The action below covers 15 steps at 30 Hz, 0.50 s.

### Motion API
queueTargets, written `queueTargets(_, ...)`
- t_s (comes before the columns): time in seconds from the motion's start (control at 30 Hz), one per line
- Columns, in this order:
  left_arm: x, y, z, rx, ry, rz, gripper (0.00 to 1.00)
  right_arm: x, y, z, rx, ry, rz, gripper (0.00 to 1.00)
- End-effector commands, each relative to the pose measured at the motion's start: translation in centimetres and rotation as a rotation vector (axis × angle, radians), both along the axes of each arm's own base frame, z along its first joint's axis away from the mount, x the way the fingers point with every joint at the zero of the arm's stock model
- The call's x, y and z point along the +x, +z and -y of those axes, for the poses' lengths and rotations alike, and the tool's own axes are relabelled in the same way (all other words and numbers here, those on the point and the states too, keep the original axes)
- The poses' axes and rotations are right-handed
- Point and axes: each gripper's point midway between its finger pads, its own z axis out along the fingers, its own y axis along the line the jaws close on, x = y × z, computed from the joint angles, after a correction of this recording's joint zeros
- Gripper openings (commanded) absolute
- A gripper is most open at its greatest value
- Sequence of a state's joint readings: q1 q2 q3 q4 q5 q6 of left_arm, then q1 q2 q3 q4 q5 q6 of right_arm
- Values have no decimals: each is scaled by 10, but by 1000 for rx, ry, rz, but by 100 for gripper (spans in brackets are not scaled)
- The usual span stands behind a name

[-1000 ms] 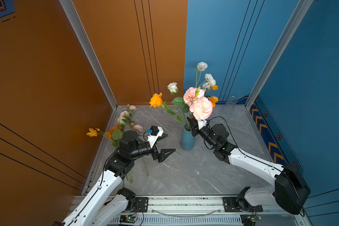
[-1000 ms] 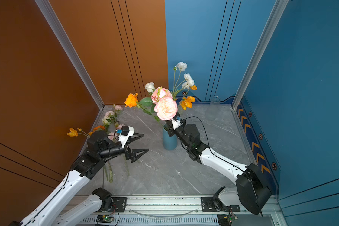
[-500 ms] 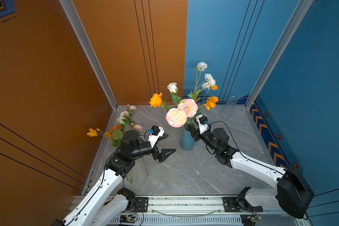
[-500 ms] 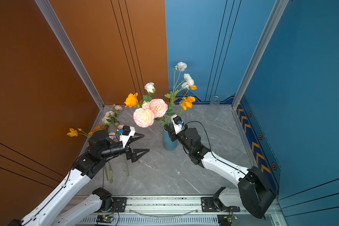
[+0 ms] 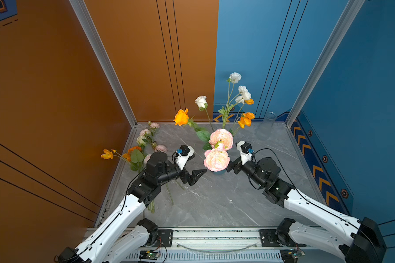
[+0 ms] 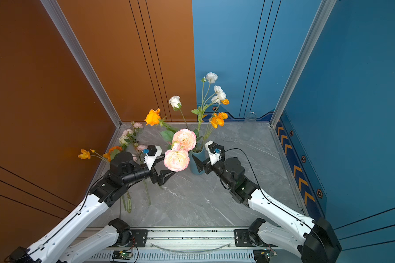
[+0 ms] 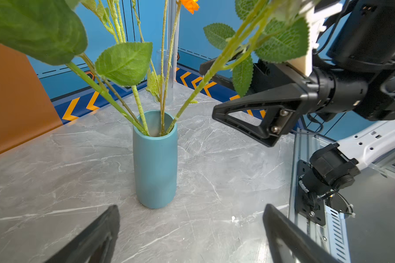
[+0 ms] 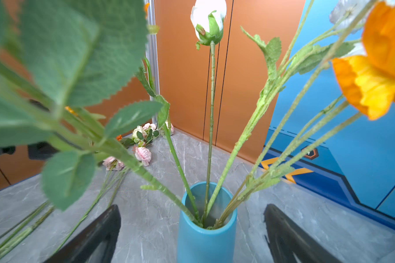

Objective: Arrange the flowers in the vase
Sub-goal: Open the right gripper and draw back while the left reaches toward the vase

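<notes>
Right fingers (image 8: 287,234): now spread wide, empty; pink flowers (image 5: 216,160) released into vase (image 7: 155,159). Left fingers (image 7: 94,236): wide apart, empty, unchanged.

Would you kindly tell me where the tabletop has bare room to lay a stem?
Free: marble between the vase and front rail, and the strip from the right arm to the chevron wall. Crowded: loose flowers by the orange wall; left tool and right tool flank the vase.

free: bare table (image 5: 214,200) before vase (image 6: 197,164) | blocked: leaning stems (image 8: 146,174) over vase, loose flowers (image 5: 144,132) left
</notes>
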State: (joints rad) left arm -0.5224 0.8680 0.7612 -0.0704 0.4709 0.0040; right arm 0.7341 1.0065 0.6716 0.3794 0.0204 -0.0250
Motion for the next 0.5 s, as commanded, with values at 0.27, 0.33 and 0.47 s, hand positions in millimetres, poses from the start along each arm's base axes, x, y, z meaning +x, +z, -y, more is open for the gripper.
queueTargets(0.27,40,-19,27,-51,151,134,98,-44,-56,37,-96,7,-207,100)
queueTargets(0.33,44,-25,34,-47,154,137,98,-52,-66,47,-77,-8,-230,100)
queueTargets(0.47,53,-42,43,-26,162,148,98,-65,-84,63,-51,-38,-271,100)
